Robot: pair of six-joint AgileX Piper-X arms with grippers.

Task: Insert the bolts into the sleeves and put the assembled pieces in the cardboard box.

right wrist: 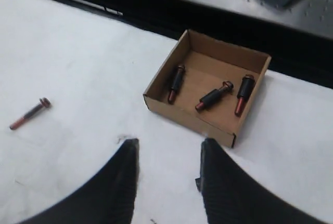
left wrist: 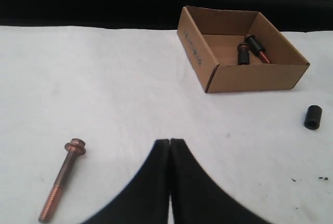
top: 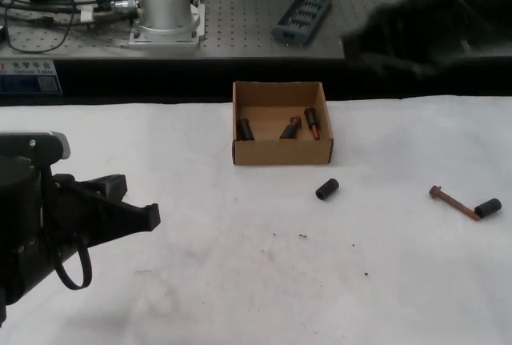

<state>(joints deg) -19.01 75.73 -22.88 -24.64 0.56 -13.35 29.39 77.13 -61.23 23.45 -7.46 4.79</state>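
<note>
Left gripper (left wrist: 170,143): two matte black, curved fingers whose tips meet with no gap and nothing between them, low over the white cover (left wrist: 104,78). Just beside them on the cover lies the loose bolt (left wrist: 62,180), copper-coloured, with a flanged head, a smooth upper shank and a threaded lower part. Right gripper (right wrist: 169,148): the same black fingers, spread wide apart and empty, on the near side of the cardboard box (right wrist: 187,117).

The box is a shallow, open-topped tray of plain brown corrugated board, standing mid-bench near the far edge of the cover. In it lie three assembled pieces (right wrist: 214,95), each a reddish-copper bolt passed through a short black cylindrical sleeve, all flat on the floor and apart from one another.

The loose sleeve (top: 326,189), a stubby black tube with an open bore, lies on its side just in front of the box's right corner. Farther right, a second bolt (top: 446,197) lies with its tip at a second sleeve (top: 488,208); whether it enters the bore cannot be told.

The cover is slightly rough and flecked with dark specks. Behind it runs a grey metal breadboard (top: 240,17) with a regular grid of holes, bearing a ribbed blue-grey tray (top: 302,14).
</note>
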